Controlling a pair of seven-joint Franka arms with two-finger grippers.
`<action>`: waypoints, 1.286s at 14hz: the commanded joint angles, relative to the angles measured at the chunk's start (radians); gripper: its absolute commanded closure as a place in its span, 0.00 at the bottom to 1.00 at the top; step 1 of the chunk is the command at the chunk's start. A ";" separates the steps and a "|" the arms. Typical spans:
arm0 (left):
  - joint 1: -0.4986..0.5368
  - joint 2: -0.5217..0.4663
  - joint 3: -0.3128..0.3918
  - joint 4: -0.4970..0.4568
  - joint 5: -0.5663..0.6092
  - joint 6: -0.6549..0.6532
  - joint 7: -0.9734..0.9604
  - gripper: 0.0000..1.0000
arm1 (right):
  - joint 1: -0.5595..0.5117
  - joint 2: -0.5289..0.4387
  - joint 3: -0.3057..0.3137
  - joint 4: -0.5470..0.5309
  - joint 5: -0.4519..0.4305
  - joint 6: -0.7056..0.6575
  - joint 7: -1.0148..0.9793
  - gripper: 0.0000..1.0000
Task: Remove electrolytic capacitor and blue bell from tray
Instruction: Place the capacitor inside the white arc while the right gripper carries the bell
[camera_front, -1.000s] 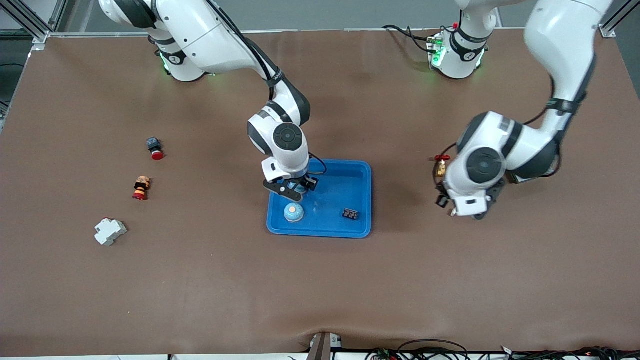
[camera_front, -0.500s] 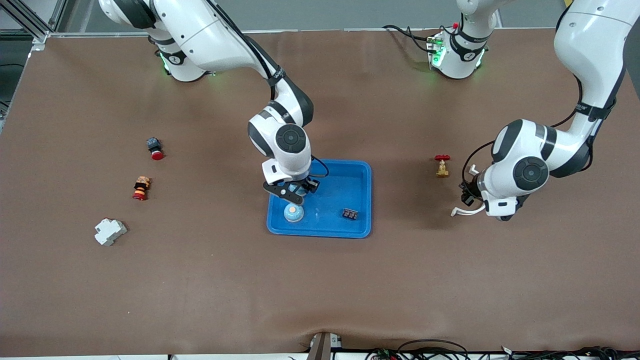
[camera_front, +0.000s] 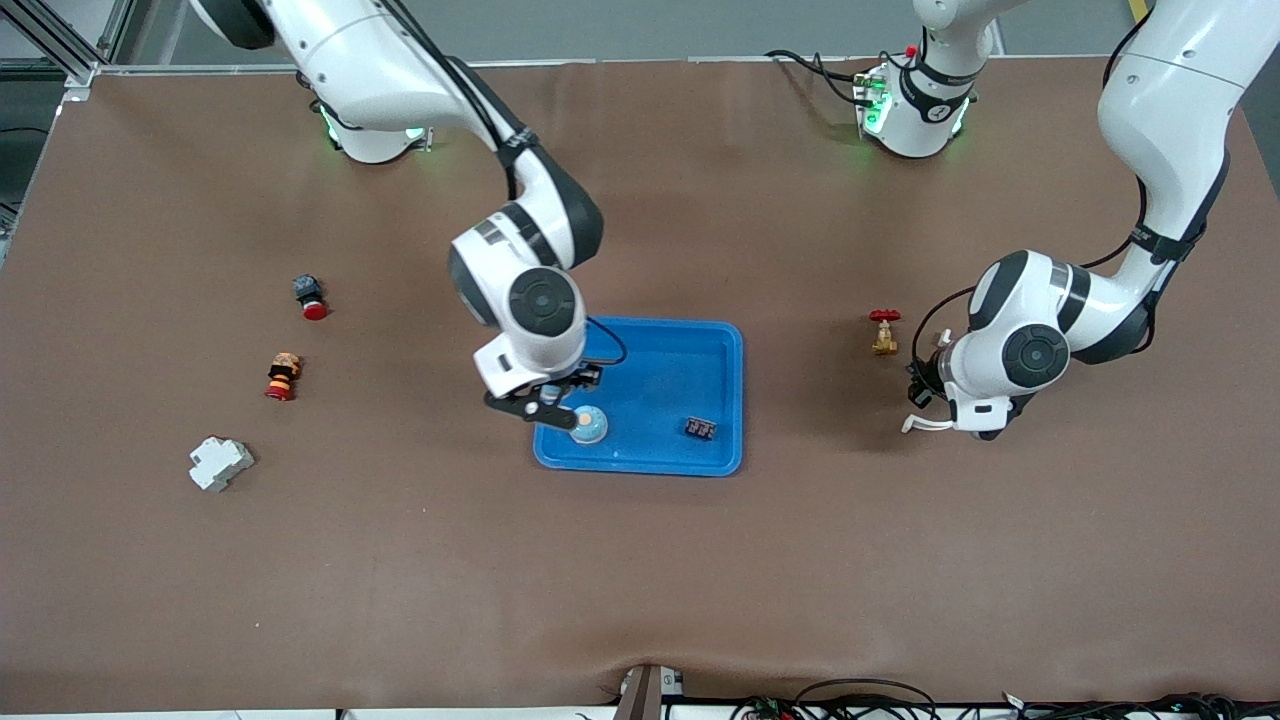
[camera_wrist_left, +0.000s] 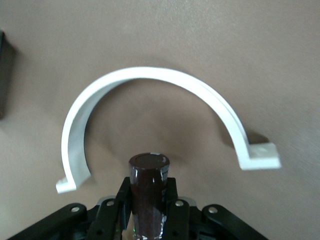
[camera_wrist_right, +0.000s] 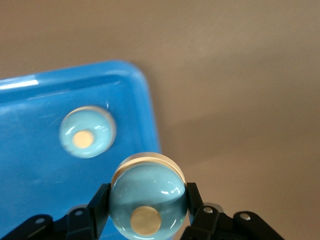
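Observation:
My right gripper is shut on a light-blue dome bell and holds it over the blue tray's edge at the right arm's end. A second light-blue bell lies in the tray and also shows in the right wrist view. My left gripper is shut on a dark cylindrical capacitor, just above a white half-ring clip that lies on the table toward the left arm's end.
A small black component lies in the tray. A brass valve with a red handle stands beside the left gripper. Two red-capped buttons and a white plastic block lie toward the right arm's end.
My right gripper has shut on its bell and moved from over the tray's inside to over its edge at the right arm's end. My left arm has lowered toward the table with the capacitor.

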 joint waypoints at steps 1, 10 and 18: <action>0.027 0.004 -0.010 -0.025 0.062 0.035 -0.011 1.00 | -0.089 -0.118 0.014 -0.112 0.005 -0.015 -0.168 1.00; 0.028 -0.026 -0.077 0.054 0.054 -0.024 -0.135 0.00 | -0.343 -0.422 0.014 -0.573 0.005 0.221 -0.662 1.00; 0.007 -0.023 -0.185 0.233 -0.065 -0.158 -0.151 0.00 | -0.482 -0.489 0.013 -0.896 0.005 0.604 -0.868 1.00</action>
